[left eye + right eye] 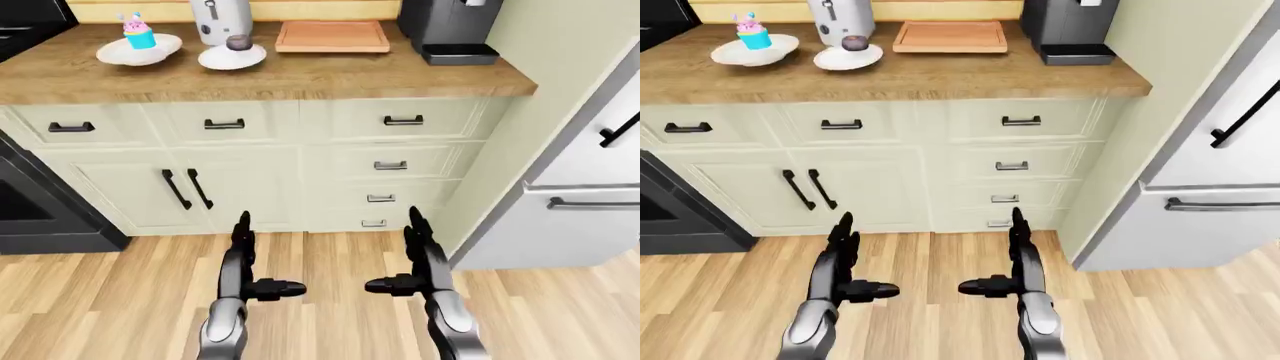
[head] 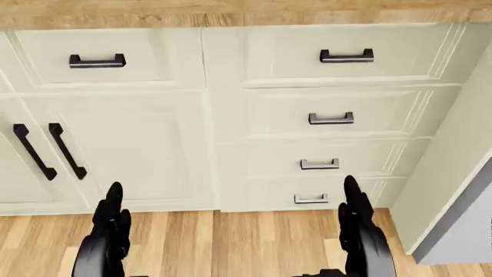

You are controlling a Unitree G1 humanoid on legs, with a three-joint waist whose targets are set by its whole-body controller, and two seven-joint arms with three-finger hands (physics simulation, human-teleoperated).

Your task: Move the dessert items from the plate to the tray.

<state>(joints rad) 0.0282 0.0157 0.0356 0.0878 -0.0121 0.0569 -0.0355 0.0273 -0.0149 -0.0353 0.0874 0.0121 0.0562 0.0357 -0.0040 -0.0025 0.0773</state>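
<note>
Left-eye view: your left hand [image 1: 243, 259] and right hand [image 1: 418, 255] hang low, fingers spread, holding nothing. The cupcake [image 1: 138, 32] on its plate [image 1: 139, 51] and the tray [image 1: 332, 37] sit along the counter's far edge. Head view: drawers, cupboard doors and both hands.

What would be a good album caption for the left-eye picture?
Both open hands, left hand and right hand, low over the floor; cupcake and wooden tray wait on the counter.

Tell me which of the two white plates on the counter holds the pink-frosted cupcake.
The left plate in the left-eye view, nearest the counter's left end; it carries the cupcake with pink frosting and blue wrapper. The other plate, beside it, holds a dark round dessert.
</note>
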